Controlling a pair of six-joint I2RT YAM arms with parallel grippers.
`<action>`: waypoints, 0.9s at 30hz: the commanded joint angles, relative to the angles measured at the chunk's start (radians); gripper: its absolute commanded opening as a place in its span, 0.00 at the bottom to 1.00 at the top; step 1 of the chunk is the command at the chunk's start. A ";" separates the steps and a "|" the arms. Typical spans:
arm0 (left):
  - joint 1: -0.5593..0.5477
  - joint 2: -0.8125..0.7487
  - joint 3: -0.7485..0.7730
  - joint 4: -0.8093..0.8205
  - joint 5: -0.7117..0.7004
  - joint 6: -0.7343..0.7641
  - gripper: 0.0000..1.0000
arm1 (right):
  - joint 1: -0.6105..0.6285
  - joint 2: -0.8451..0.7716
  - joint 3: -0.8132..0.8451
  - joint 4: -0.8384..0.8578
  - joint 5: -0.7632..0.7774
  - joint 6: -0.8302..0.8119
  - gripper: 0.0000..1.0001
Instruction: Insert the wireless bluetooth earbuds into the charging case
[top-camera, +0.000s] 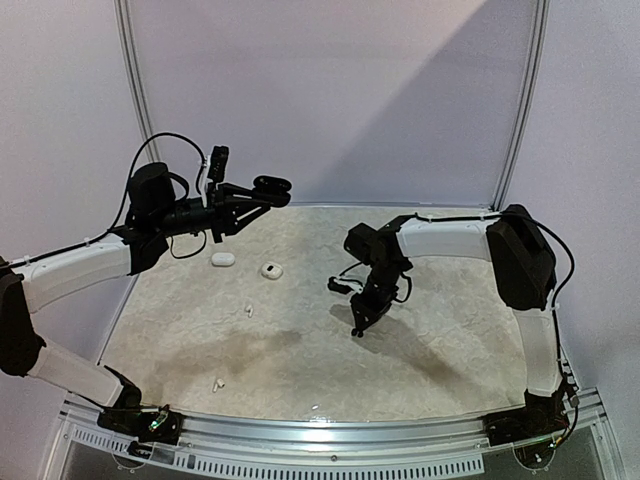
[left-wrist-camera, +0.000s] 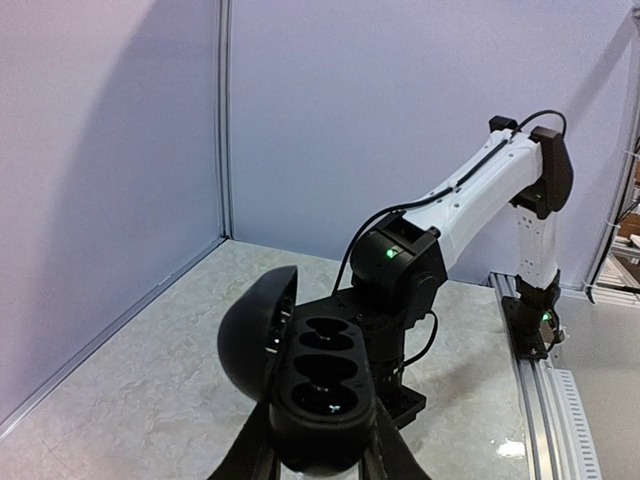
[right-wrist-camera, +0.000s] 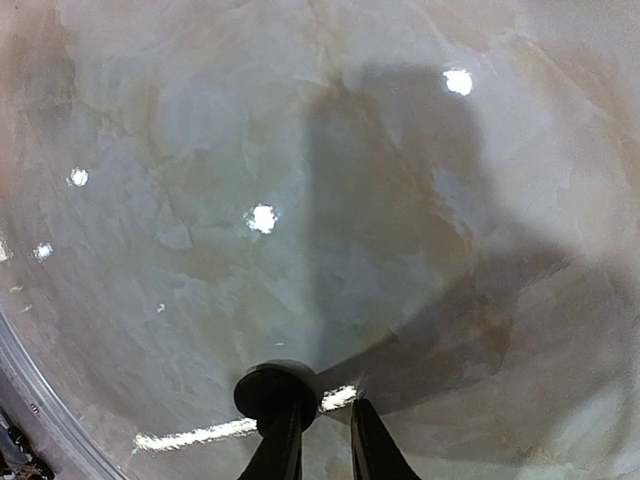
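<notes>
Nearly pressed together, the right gripper (right-wrist-camera: 322, 408) has a black earbud (right-wrist-camera: 268, 388) beside its tips, low centre of the wrist view, over the marbled table (right-wrist-camera: 200, 150). Left gripper (left-wrist-camera: 320, 450) is clamped on the black charging case (left-wrist-camera: 320, 385), which is raised upper left in the overhead view, lid swung open leftward, wells showing. One white earbud (top-camera: 249, 310) lies left of centre, another (top-camera: 216, 382) lower left. Two white cases (top-camera: 223, 258) sit above them.

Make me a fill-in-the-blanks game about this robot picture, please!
The left end effector holds a black charging case whose lid is ____.
The sockets inside it are ____.
The earbud beside the right end effector is coloured ____.
Missing words: open, empty, black.
</notes>
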 joint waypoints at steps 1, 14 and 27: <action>0.010 -0.018 -0.002 -0.009 0.011 0.011 0.00 | 0.028 0.027 -0.025 0.009 -0.008 0.014 0.18; 0.010 -0.019 -0.005 -0.011 0.012 0.015 0.00 | 0.064 -0.021 -0.064 0.049 -0.070 0.056 0.22; 0.011 -0.018 -0.006 -0.022 0.012 0.025 0.00 | 0.073 -0.016 -0.071 0.064 -0.129 0.064 0.12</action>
